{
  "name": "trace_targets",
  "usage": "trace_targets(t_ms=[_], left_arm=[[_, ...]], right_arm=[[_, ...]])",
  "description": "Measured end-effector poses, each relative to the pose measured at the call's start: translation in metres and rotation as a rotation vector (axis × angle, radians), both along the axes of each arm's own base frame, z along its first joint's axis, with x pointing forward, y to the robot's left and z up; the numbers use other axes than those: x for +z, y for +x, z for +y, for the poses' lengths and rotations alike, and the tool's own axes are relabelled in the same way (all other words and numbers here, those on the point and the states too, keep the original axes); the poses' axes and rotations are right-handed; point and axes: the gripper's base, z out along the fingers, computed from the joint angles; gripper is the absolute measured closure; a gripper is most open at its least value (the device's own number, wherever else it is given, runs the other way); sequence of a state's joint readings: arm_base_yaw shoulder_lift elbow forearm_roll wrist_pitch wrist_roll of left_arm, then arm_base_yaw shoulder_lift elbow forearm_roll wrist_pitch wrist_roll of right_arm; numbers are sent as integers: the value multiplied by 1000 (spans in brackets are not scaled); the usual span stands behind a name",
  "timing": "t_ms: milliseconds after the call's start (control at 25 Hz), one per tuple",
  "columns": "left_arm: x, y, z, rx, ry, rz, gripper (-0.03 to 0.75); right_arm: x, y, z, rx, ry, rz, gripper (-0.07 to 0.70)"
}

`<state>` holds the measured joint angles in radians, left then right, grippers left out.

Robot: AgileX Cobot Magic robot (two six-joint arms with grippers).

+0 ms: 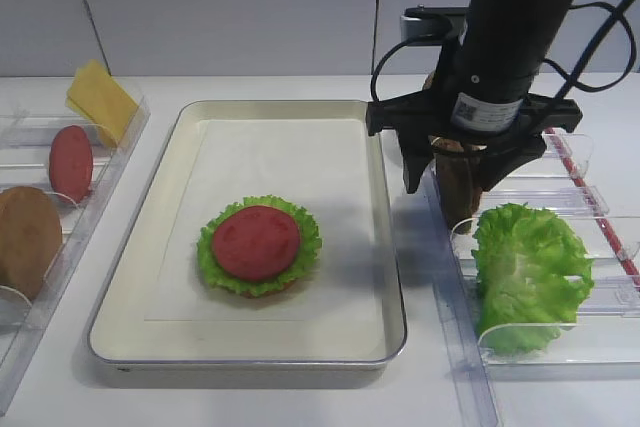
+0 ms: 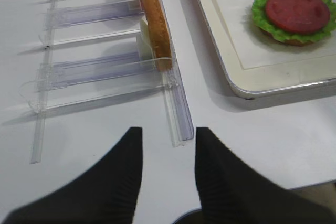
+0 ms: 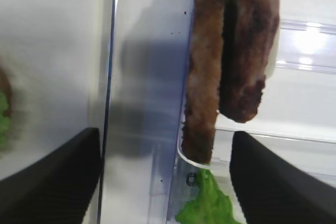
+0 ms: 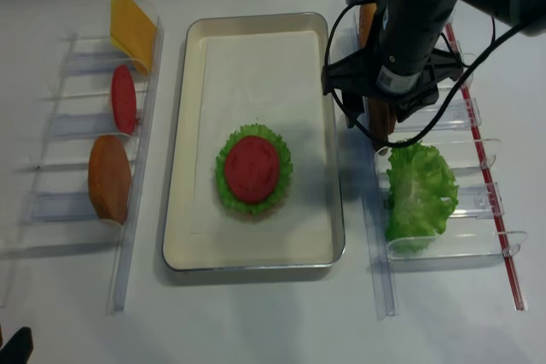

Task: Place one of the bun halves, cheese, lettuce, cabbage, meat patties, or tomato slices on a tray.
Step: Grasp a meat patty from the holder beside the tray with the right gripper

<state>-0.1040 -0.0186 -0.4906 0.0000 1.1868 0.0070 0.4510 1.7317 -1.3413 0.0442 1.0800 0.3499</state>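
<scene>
Far left of the worktop I see a clear divided holder [image 1: 100, 182] along the left edge: cheese [image 1: 100, 99] at its back end, a spare tomato slice [image 1: 70, 163] standing on edge in the next slot, then a bun half [image 1: 26, 240] on edge toward the front. My left gripper [image 2: 167, 174] hangs over bare worktop just off the front end of that holder, fingers [image 2: 126, 182] spread, nothing between them.

Middle: the tray [image 1: 130, 277] with its white paper liner. On the liner, toward the front and slightly left of centre, sits a stack: a bun edge barely showing underneath, a frilly lettuce leaf [image 1: 303, 262], and a tomato slice [image 1: 256, 242] flat on top.

Right: second clear holder [image 1: 560, 337] just beside the tray's right edge. My right gripper [image 1: 455, 187] points down over its back slots, jaws spread wide, straddling the meat patties [image 3: 231, 61], which stand on edge side by side in the holder. From the wrist view both fingers [image 3: 278, 182] are well clear of the patties, not touching. More lettuce [image 1: 525, 272], a big leaf, fills the slot just in front of the patties. An orange-brown item behind the arm in the back slot, can't tell what.
</scene>
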Motion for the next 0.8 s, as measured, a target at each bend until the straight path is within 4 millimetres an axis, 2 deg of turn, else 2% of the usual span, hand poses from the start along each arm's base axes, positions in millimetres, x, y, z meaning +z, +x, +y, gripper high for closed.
trace_targets(t_ms=[400,680,800], left_arm=[[0,0,0,0,0,0,483],[0,0,0,0,0,0,483],[0,0,0,0,0,0,483]], right_arm=[[-9,4,2,0,-11,12,177],[-14,6,2,0,-19,23,268],[-14,6,2,2,-26,20,342]])
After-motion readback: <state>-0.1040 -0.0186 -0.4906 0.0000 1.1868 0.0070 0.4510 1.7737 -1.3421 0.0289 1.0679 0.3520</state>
